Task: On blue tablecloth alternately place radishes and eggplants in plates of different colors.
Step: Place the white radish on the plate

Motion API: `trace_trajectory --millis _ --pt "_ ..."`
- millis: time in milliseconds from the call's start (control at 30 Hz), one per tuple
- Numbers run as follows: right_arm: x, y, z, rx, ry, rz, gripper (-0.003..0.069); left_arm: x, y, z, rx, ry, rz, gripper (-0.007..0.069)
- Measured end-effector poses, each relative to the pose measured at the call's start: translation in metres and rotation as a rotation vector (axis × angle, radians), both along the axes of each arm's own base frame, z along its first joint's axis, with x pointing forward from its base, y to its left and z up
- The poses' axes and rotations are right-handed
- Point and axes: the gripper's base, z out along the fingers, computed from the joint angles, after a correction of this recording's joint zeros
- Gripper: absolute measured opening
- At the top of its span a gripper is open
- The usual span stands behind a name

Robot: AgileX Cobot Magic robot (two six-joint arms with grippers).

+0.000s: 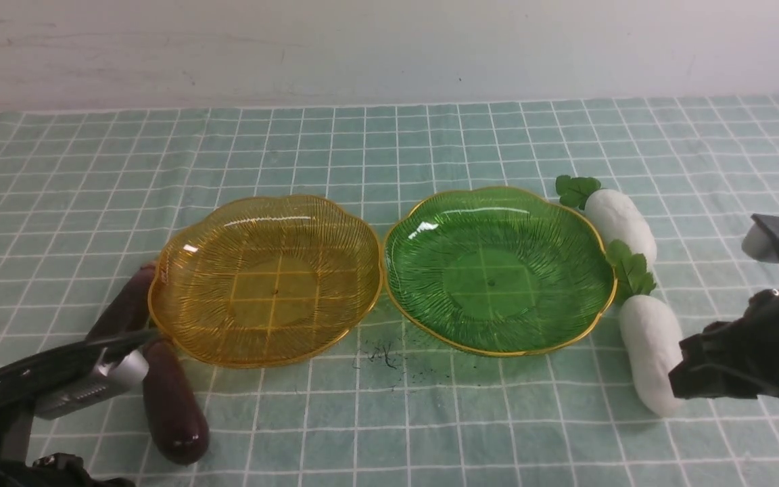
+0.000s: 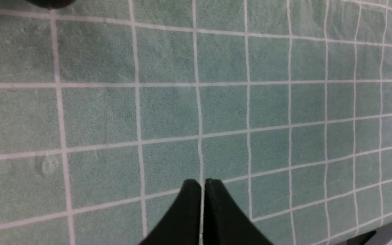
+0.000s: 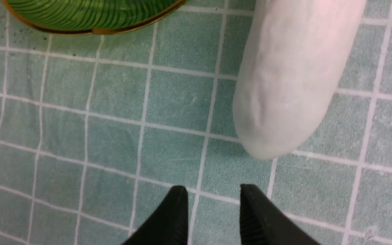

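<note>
L claw (image 2: 202,183) closed, R claw (image 3: 213,195) ajar

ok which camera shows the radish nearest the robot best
The front view: the nearer radish lies full length beside the green plate, leaves included. The right wrist view shows just its rounded end; the left wrist view shows tablecloth and the tip of an eggplant.
</note>
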Motion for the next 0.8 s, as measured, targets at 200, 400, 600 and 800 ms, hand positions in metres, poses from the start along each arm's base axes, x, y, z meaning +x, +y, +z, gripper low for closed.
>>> trace_trajectory --millis 200,400,600,800 --pt "0.023 -0.004 -0.012 -0.033 -0.053 -0.049 0.0442 0.000 0.001 -0.001 0.024 -0.001 -0.010 0.0025" --pt "0.036 -0.006 -0.042 -0.064 -0.007 -0.070 0.0531 0.000 0.002 -0.001 0.025 -0.001 -0.011 0.0034" --pt "0.041 -0.007 -0.069 -0.081 0.074 -0.062 0.0535 0.000 0.002 -0.001 0.026 -0.001 -0.011 0.0034" --pt "0.041 -0.008 -0.070 -0.098 0.084 -0.036 0.0470 0.000 0.002 -0.001 0.026 -0.001 -0.011 0.0034"
